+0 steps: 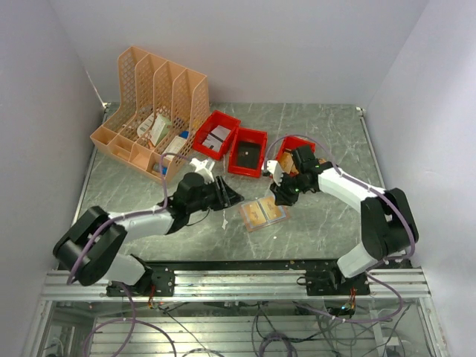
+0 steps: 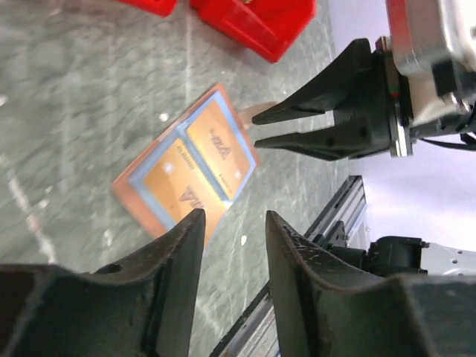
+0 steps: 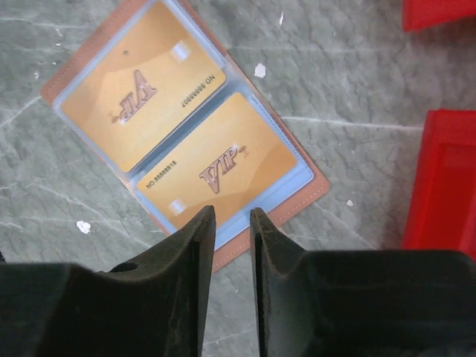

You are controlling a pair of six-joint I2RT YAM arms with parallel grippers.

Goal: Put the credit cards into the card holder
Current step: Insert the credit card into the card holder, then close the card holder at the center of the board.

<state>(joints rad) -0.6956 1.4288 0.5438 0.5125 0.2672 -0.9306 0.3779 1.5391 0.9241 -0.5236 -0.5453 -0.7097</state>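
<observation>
My left gripper (image 1: pixel 236 199) is just beside the left edge of the small, flat, salmon-pink card holder (image 1: pixel 262 213). Its two black fingers are apart and nothing is between them. From the left wrist camera I see this gripper (image 2: pixel 234 216) up off the table, with the card holder (image 2: pixel 186 175) just ahead of its fingertips.

My right gripper (image 1: pixel 280 199) is at the holder's right edge. Its black fingers have a thin gap between them (only a little one), and I see nothing pinched in it. From the right wrist camera, the right gripper (image 3: pixel 232 212) hangs above the holder's near short edge (image 3: pixel 297 201). In the left wrist view its tips (image 2: pixel 256 130) point at the holder's far corner, where a pale pink bit sticks out. I cannot tell if they touch it.

The card holder lies open and flat on the grey-green stone-look table (image 1: pixel 320 134), between the two grippers. Inside it are two shiny gold plastic cards with "VIP" on them, side by side under clear pockets: one (image 3: pixel 141 93) and the other (image 3: pixel 219 160).

Behind the holder stand three red plastic bins (image 1: pixel 247 152). Far behind it, to the left, is the orange lattice file rack (image 1: pixel 152 104).
</observation>
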